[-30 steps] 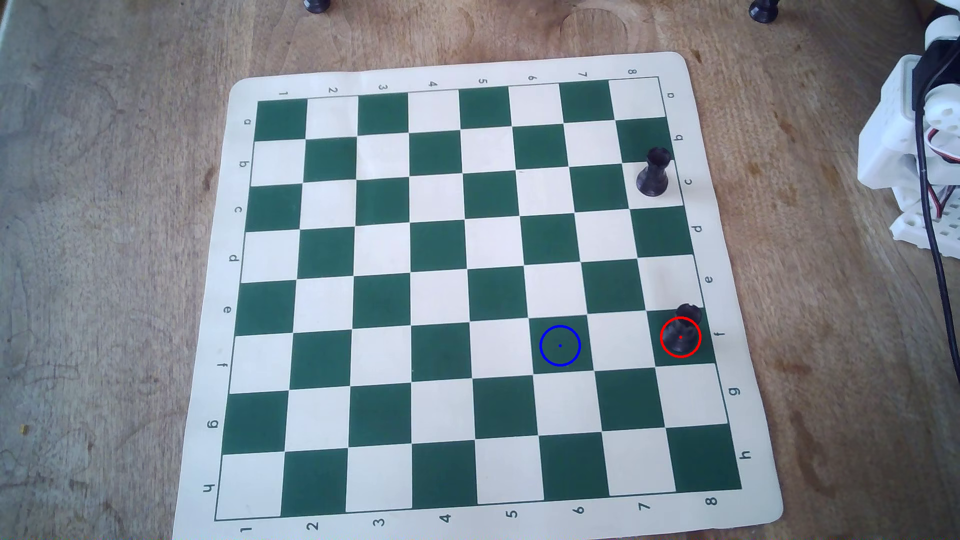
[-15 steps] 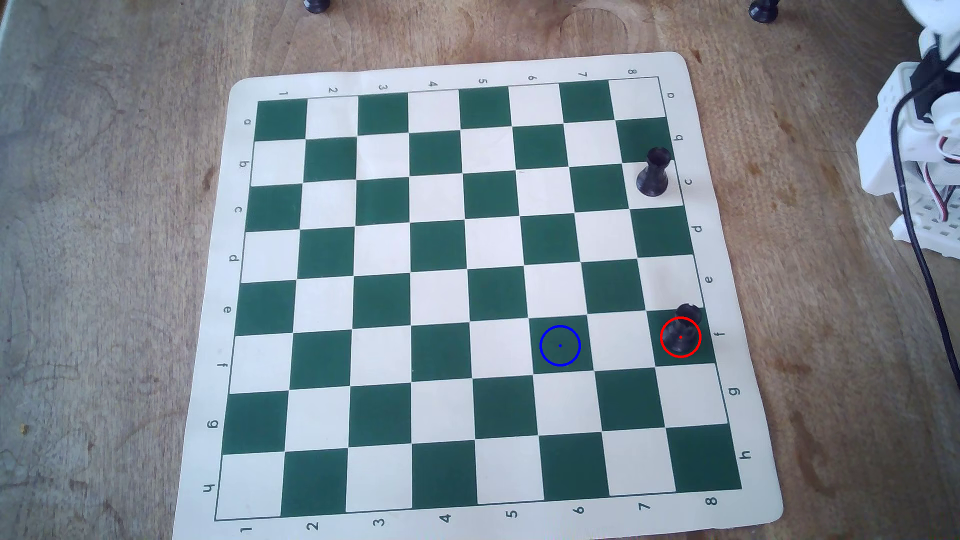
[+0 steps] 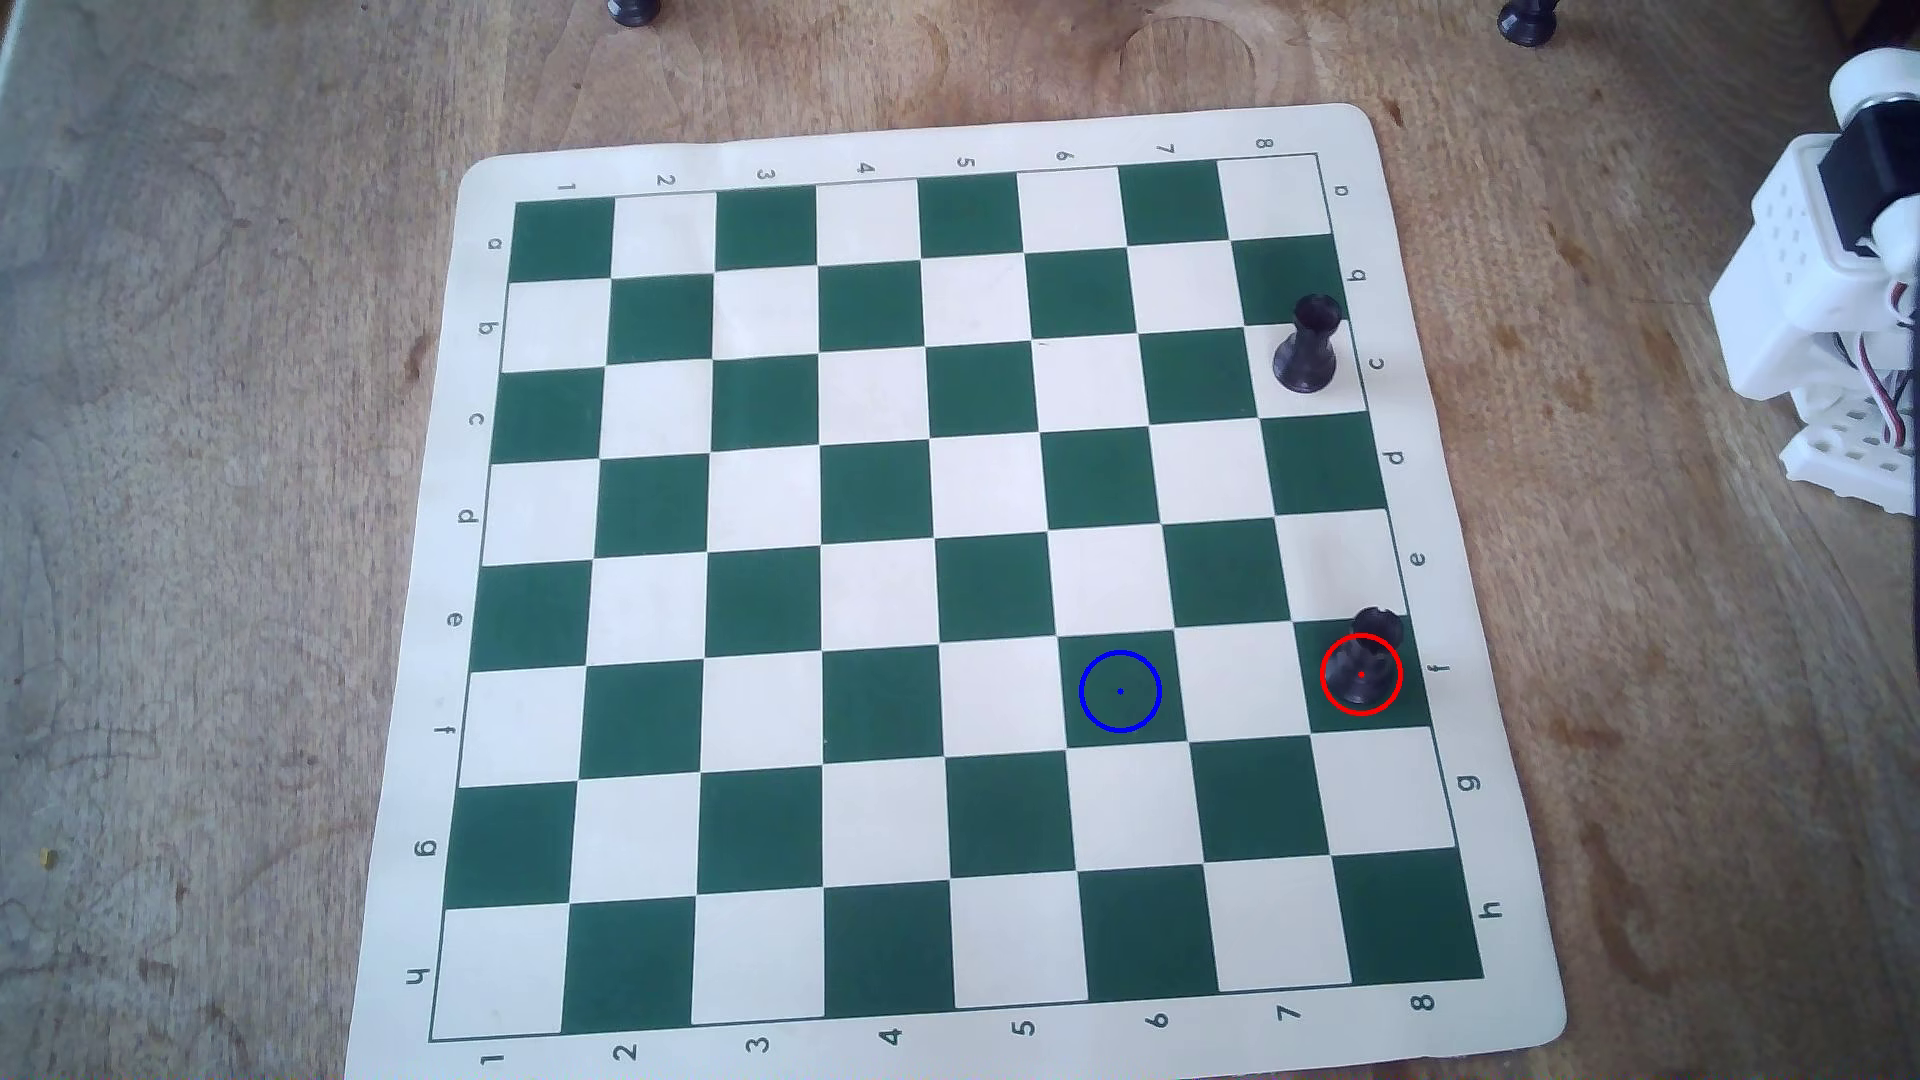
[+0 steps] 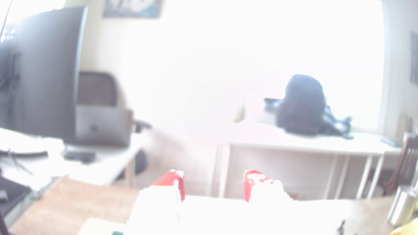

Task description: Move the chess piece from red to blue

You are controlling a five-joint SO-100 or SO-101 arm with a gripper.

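In the overhead view a small black rook (image 3: pixel 1363 665) stands upright inside the red circle (image 3: pixel 1325 691) on the dark square f8, near the board's right edge. The blue circle (image 3: pixel 1085 708) lies empty on the dark square f6, two squares to the left. A second black rook (image 3: pixel 1306 345) stands on c8 further up. Only the arm's white body (image 3: pixel 1813 301) shows at the right edge, off the board; the gripper is not seen there. In the blurred, overexposed wrist view my gripper (image 4: pixel 213 180) points out over the room, its red-tipped fingers (image 4: pixel 178 179) apart with nothing between them.
The green and cream chess mat (image 3: pixel 416 644) lies on a wooden table (image 3: pixel 208 519). Two dark feet (image 3: pixel 634 10) stand at the top edge. The wrist view shows a dark monitor (image 4: pixel 43 74), a white desk (image 4: pixel 294 144) and a metal cup (image 4: pixel 402 207) at the right.
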